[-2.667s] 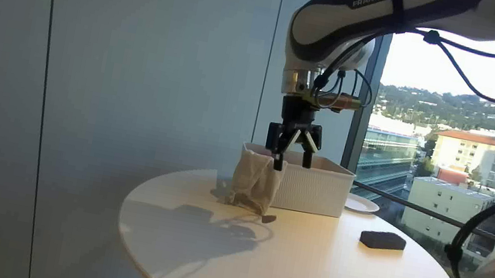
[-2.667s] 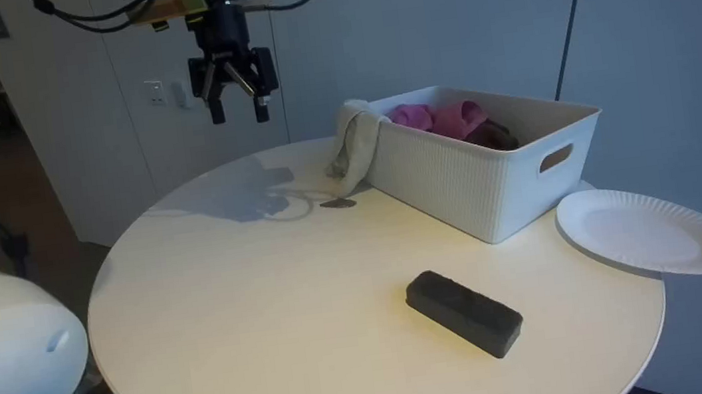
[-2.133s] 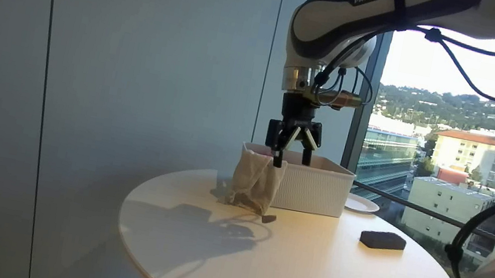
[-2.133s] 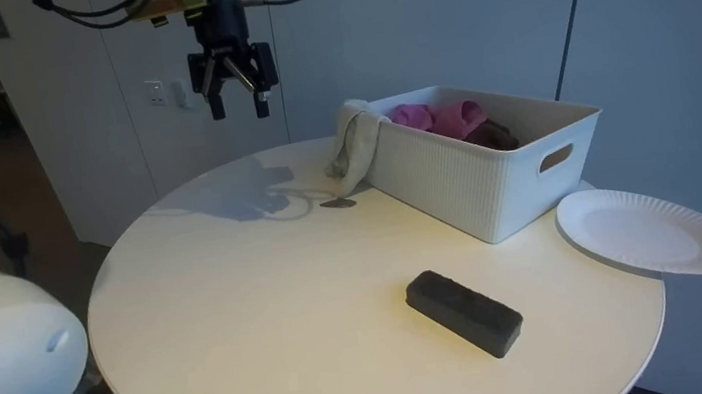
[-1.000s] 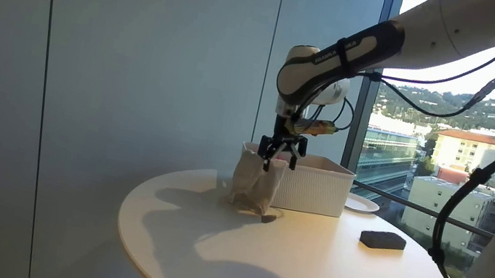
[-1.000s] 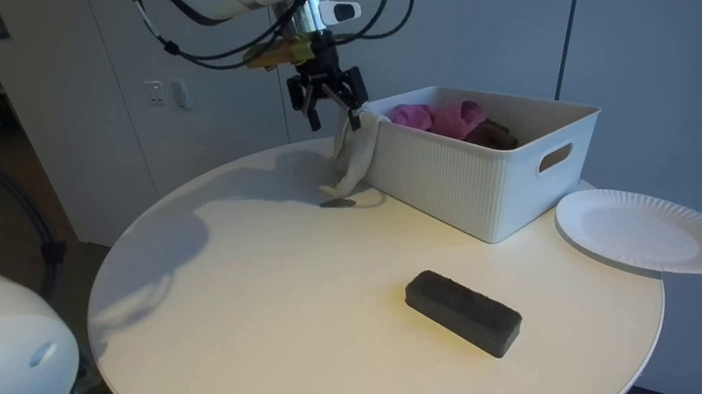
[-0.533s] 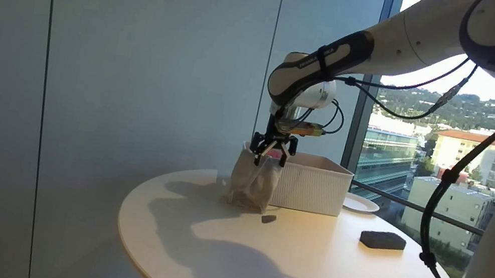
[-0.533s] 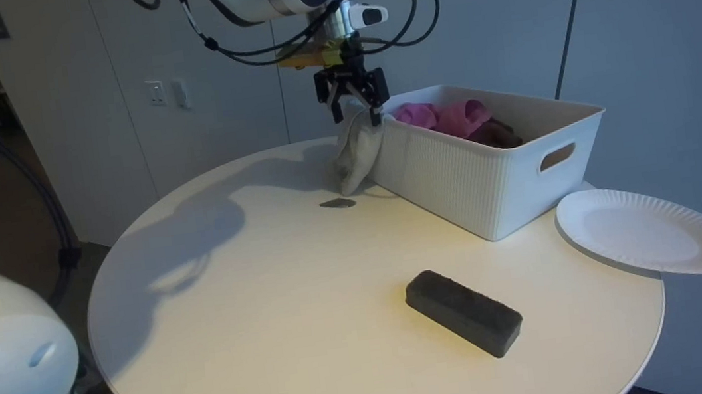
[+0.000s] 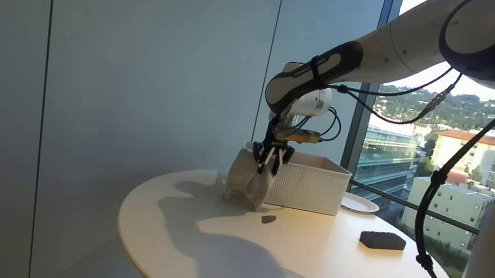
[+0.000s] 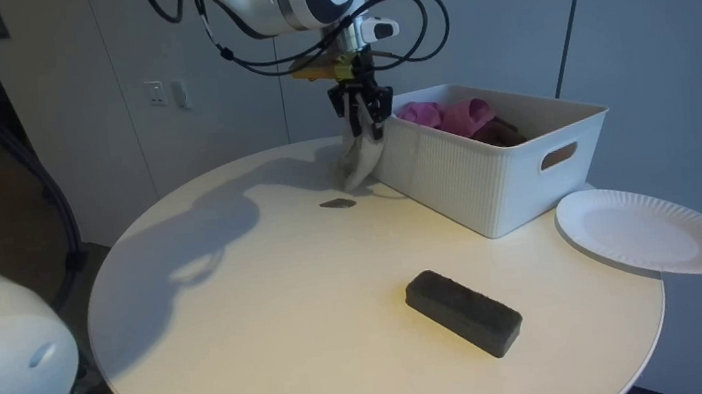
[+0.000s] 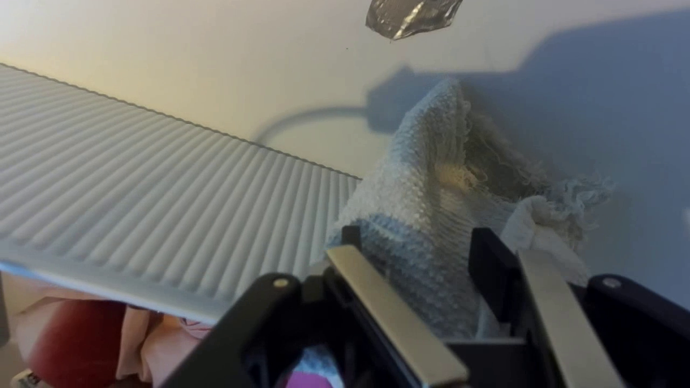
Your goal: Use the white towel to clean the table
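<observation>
Near the round table's [image 10: 258, 315] wall-side edge, the Robotiq gripper [image 9: 267, 171] is straddling the white towel [image 11: 415, 199], jaws standing half apart, gripping nothing.

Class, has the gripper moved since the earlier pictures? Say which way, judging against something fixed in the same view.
Yes. In an exterior view, the gripper has moved down and toward the picture's right, farther from the wall socket.
</observation>
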Robot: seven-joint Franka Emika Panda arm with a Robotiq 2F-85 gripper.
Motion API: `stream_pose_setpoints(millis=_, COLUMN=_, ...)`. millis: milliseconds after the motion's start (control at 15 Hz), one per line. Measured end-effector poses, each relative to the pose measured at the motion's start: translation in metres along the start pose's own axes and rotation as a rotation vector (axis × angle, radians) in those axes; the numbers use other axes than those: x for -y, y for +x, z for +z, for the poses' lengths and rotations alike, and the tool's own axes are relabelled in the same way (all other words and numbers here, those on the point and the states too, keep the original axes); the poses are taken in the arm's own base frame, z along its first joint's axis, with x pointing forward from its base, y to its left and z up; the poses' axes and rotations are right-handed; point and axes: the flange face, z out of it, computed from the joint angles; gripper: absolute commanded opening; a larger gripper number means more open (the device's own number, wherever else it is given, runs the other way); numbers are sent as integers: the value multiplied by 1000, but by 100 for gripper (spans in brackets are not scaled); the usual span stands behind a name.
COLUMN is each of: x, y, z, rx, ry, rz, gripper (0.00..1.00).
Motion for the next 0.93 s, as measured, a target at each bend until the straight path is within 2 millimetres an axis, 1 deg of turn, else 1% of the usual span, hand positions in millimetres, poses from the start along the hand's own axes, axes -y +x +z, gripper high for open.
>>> stream_pose_setpoints(millis=133, x=-3, y=2, z=-2, rx=-18, ry=2, rz=5, gripper=7)
stream_pose_setpoints(millis=200, x=-5, y=2, z=-2, rx=-27, ry=2, rz=8, gripper=5)
stream_pose_setpoints(millis=333, x=-6, y=2, z=0, rx=-41, ry=4, rz=11, gripper=2)
stream_pose_setpoints(millis=400, x=-6, y=0, z=4, rx=-42, ry=5, rz=11, gripper=1)
stream_pose_setpoints(millis=467, x=-6, y=-1, z=9, rx=-44, ry=6, rz=10, gripper=4)
stream_pose_setpoints(millis=600, x=-5, y=-4, z=14, rx=-59, ry=10, rz=6, gripper=5)
stream_pose_setpoints(millis=667, x=-3, y=-6, z=11, rx=-74, ry=12, rz=-1, gripper=5)
stream_pose_setpoints(millis=733, x=-2, y=-7, z=4, rx=-97, ry=14, rz=-14, gripper=5)
stream_pose_setpoints(millis=800, x=1, y=-8, z=-9, rx=-132, ry=12, rz=-31, gripper=5)
stream_pose_setpoints(millis=867, x=3, y=-10, z=-27, rx=-171, ry=9, rz=-49, gripper=5)
stream_pose_setpoints(millis=933, x=4, y=-13, z=-50, rx=-213, ry=0, rz=-70, gripper=5)
